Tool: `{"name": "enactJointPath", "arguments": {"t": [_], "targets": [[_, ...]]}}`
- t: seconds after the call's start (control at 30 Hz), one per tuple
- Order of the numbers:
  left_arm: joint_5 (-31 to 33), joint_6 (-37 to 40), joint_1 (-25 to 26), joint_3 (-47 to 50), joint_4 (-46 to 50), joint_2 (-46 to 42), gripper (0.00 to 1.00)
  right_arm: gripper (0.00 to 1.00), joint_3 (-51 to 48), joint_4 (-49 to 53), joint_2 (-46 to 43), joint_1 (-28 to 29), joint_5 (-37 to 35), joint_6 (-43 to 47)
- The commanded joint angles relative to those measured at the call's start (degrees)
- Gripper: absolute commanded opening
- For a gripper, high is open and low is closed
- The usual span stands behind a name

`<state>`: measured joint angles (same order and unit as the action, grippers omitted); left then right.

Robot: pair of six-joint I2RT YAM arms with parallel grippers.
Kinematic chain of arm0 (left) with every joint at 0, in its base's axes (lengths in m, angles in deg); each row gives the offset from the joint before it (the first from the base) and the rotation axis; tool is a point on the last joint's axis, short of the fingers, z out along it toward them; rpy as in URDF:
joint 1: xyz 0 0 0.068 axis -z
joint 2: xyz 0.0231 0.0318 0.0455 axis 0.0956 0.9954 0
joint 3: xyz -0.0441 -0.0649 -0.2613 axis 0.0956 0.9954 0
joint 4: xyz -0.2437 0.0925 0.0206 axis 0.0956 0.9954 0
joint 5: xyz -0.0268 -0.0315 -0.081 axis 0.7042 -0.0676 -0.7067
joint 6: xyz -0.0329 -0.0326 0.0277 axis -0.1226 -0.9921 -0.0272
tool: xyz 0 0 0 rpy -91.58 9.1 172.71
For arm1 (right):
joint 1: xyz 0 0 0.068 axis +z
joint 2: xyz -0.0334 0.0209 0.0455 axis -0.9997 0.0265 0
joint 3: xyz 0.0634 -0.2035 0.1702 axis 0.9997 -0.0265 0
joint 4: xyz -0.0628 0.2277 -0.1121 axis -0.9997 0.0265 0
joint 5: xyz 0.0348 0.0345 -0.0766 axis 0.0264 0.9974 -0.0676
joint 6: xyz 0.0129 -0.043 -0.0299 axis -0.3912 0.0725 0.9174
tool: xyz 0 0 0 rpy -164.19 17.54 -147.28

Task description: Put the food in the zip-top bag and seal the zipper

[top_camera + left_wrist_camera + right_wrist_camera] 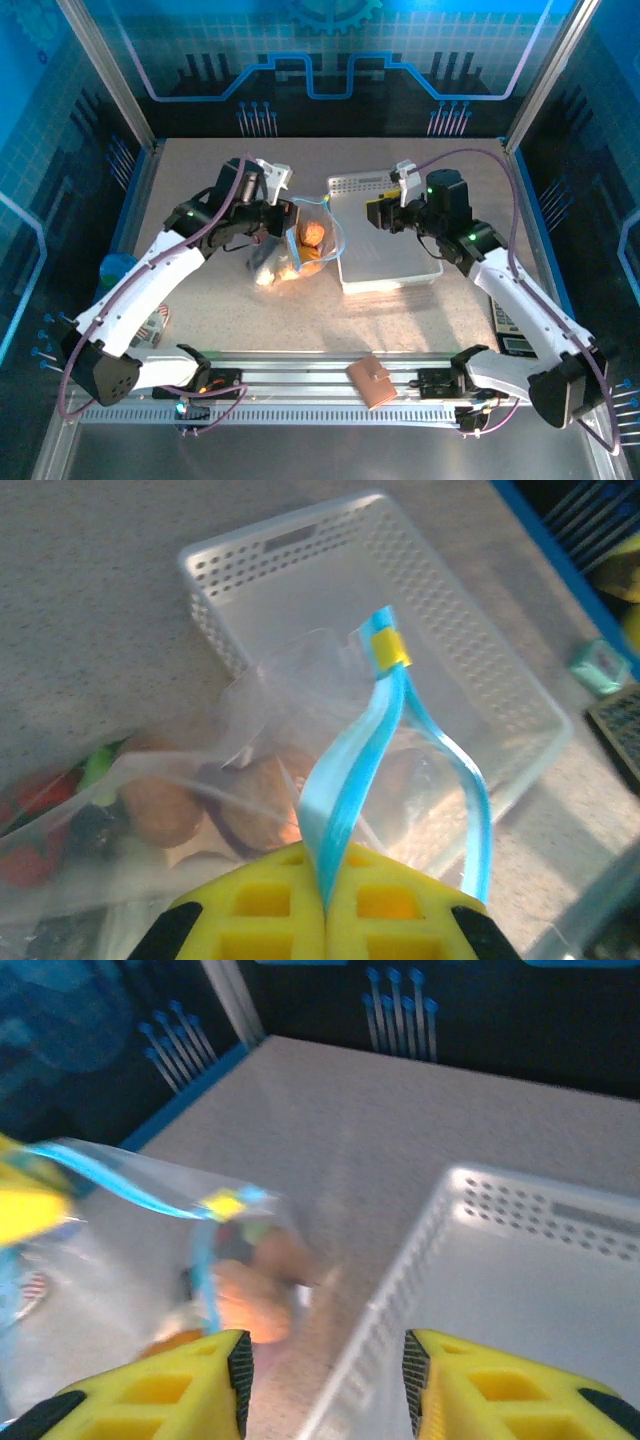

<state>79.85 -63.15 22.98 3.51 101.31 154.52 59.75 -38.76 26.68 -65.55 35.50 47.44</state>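
Left gripper (325, 905) pinching zipper (350, 770), bag (270, 695) holding food (160, 810), right gripper (325, 1360) wide over basket (530, 1290) rim

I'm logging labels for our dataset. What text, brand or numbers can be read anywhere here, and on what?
None can be read.
Dark keypad at the table's right edge: marks too small.
Striped item at left: too blurred.
Basket, zipper, wallet: no text seen.

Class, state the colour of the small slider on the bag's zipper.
Yellow. The slider on the light-blue zipper shows best in the left wrist view.
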Motion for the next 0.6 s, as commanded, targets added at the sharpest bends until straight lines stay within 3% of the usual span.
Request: {"name": "enactJointPath", "arguments": {"t": [0.0, 0.17, 0.3, 0.43, 0.57], "targets": [[-16.58, 5.99, -3.58, -1.85, -0.72, -2.06, 0.00, 0.48, -0.69, -4.78, 3.33, -1.28, 1.85, 3.93], [-33.43, 10.05, -8.19, -6.35, 2.05, -0.48, 0.01, 0.48, -1.46, -12.31, 8.10, -1.32, 9.56, 4.95], [-39.28, 15.24, -8.77, -11.41, 8.31, 2.49, 0.02, 0.45, -2.97, -19.15, 9.46, -1.40, 17.02, 4.54], [-35.88, 18.15, -11.95, -14.13, 12.93, 5.50, 0.04, 0.42, -4.77, -24.60, 8.74, -1.40, 23.40, 5.09], [-21.69, 19.09, -15.46, -14.93, 16.37, 10.66, 0.08, 0.41, -6.69, -26.73, 6.87, -1.41, 26.12, 6.29]]}}
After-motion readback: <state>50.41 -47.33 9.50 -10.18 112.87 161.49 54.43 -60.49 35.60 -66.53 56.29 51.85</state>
